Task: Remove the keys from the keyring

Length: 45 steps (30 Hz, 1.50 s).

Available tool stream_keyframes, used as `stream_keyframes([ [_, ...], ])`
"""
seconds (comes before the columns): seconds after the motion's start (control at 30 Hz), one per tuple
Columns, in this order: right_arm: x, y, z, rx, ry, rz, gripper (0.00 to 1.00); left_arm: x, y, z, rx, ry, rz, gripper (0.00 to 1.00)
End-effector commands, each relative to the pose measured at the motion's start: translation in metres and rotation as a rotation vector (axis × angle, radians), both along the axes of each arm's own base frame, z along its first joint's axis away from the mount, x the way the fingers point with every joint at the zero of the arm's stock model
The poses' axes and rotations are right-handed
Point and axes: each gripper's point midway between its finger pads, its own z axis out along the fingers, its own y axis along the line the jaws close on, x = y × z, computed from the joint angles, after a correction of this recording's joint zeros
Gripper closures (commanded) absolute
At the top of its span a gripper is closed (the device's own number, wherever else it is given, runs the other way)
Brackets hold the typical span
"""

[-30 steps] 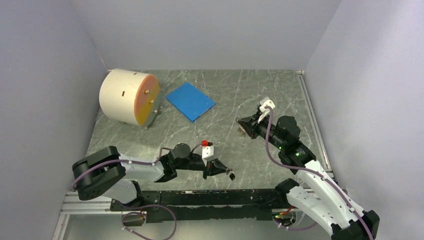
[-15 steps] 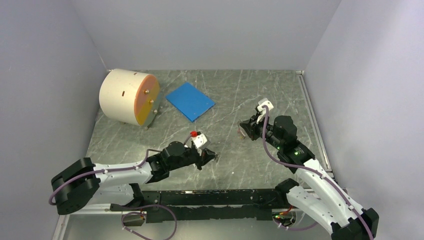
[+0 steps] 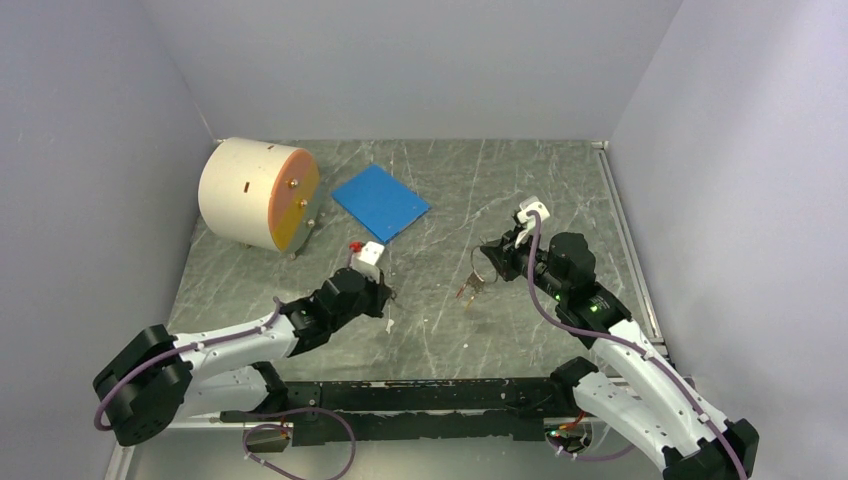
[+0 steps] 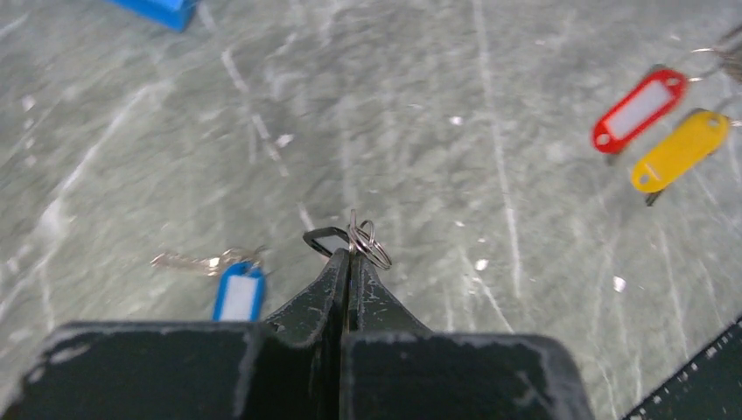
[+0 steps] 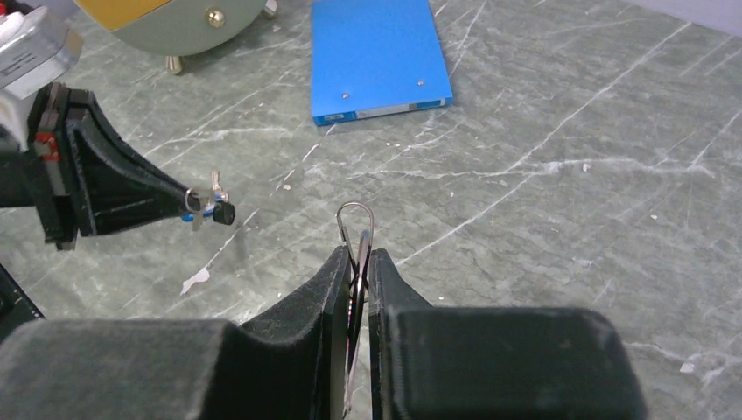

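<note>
My right gripper (image 5: pixel 354 258) is shut on the keyring (image 5: pixel 353 217), a thin silver wire loop that sticks up between the pads. In the left wrist view a red tag (image 4: pixel 639 108) and a yellow tag (image 4: pixel 680 150) hang from it; from above they dangle under the right gripper (image 3: pixel 488 262). My left gripper (image 4: pixel 350 259) is shut on a small silver split ring (image 4: pixel 374 244) that carries a black key (image 4: pixel 325 238) tag. The black tag also shows in the right wrist view (image 5: pixel 223 213), at the left gripper's tip (image 5: pixel 186 203). The two grippers are apart, the left one (image 3: pixel 386 299) left of the right.
A blue-and-white tag (image 4: pixel 238 295) with a silver key (image 4: pixel 185 261) lies on the table under my left gripper. A blue square pad (image 3: pixel 380 202) lies at the back. A cream drum (image 3: pixel 258 193) stands at the back left. Walls close in three sides.
My left gripper has moved left and away from the front edge, carrying the black key tag with it. The right gripper has stayed about in place, with tags now hanging below it.
</note>
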Motion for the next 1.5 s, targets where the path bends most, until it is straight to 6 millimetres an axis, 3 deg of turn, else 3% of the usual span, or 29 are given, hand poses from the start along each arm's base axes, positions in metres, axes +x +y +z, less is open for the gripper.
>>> stream_keyframes([
  [0.0,0.007,-0.003,0.011,0.033,-0.027,-0.039,1.00,0.017,0.020,-0.001,-0.026,0.069,0.150,0.97],
  [0.2,0.008,-0.004,0.008,0.028,-0.022,-0.050,1.00,0.031,0.038,-0.013,-0.031,0.119,0.225,0.98],
  [0.37,0.011,-0.007,0.004,0.018,-0.004,-0.076,1.00,0.038,0.042,-0.019,-0.044,0.161,0.241,0.92],
  [0.53,0.014,-0.014,-0.001,0.008,0.009,-0.120,1.00,0.035,0.045,-0.016,-0.073,0.184,0.257,0.81],
  [0.77,0.018,-0.017,-0.009,0.002,0.041,-0.160,1.00,0.028,0.062,-0.005,-0.105,0.167,0.319,0.60],
  [0.87,0.020,-0.018,-0.012,0.005,0.056,-0.171,1.00,0.022,0.070,0.005,-0.112,0.164,0.343,0.52],
  [1.0,0.022,-0.010,-0.013,0.053,0.066,-0.154,1.00,0.018,0.084,0.030,-0.134,0.145,0.406,0.28],
  [1.07,0.021,0.000,-0.012,0.097,0.072,-0.111,1.00,0.015,0.091,0.044,-0.149,0.131,0.431,0.21],
  [1.23,0.027,0.010,-0.015,0.179,0.087,-0.088,1.00,0.006,0.113,0.078,-0.191,0.089,0.514,0.12],
  [1.3,0.033,0.004,-0.021,0.212,0.099,-0.120,1.00,0.000,0.122,0.092,-0.199,0.070,0.537,0.07],
  [1.47,0.047,-0.014,-0.041,0.313,0.142,-0.197,1.00,-0.014,0.139,0.130,-0.192,0.007,0.526,0.06],
])
